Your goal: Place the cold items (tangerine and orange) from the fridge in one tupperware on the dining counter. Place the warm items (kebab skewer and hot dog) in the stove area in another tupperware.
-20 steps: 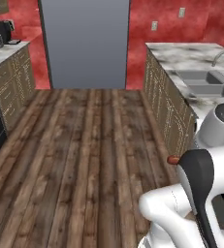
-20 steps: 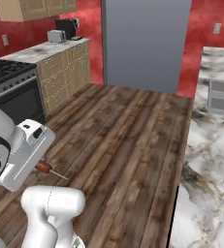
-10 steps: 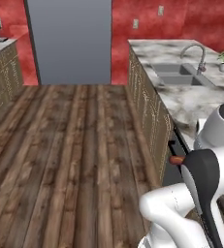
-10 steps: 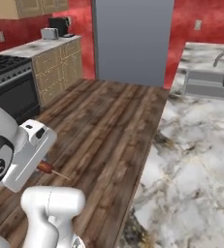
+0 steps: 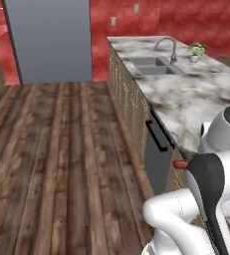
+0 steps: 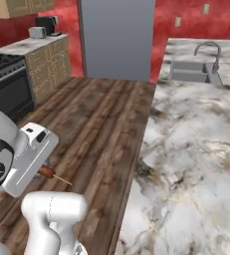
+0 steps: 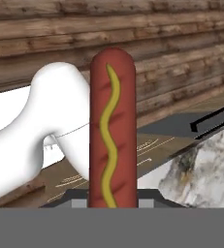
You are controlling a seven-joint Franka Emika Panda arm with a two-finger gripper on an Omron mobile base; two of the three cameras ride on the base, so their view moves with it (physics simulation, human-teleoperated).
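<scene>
Between the closed pincer (image 7: 112,206) fingers, the kebab skewer (image 7: 111,128) stands clamped at one end, its free length jutting out over the wooden floor (image 5: 61,149). You risk it pivoting or slipping loose if the base swings fast. Beyond, keep the protruding end clear of the marble worktop (image 6: 196,149) edge, where a knock could dislodge it.

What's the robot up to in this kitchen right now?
The white arm is carrying a kebab skewer in its shut claw, held above the wooden floor beside the marble counter that holds the sink. No tupperware can be seen, so the kebab skewer is not placed yet.
</scene>
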